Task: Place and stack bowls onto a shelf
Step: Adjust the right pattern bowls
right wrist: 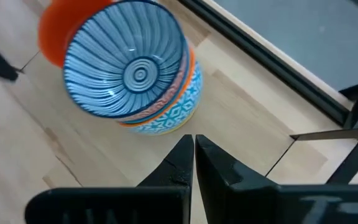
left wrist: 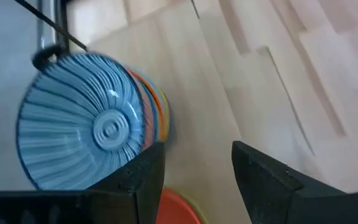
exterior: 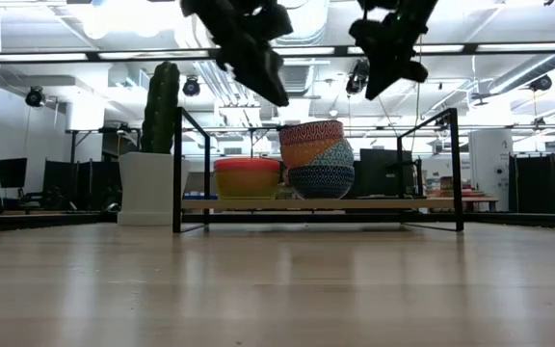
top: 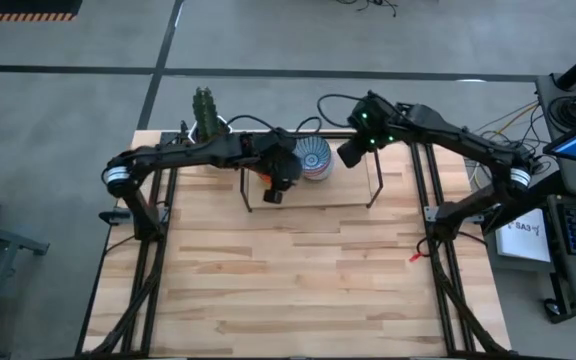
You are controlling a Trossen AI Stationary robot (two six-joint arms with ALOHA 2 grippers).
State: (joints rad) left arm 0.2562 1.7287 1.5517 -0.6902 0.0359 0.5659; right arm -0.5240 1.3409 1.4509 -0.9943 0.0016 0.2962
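Light-wood shelf (top: pixel 353 195) on its thin black frame stands at the far side of the table (top: pixel 298 290), beside a cactus in a white pot (exterior: pixel 148 183). On the shelf a stack of patterned bowls is topped by the white bowl with blue radial lines (right wrist: pixel 126 65); an orange-red bowl (exterior: pixel 247 177) sits just beside the stack. The left gripper (left wrist: pixel 194 180) hovers above the orange-red bowl, fingers partly open and empty. The right gripper (right wrist: pixel 193 158) hangs over the shelf near the stack, fingers pressed together, holding nothing.
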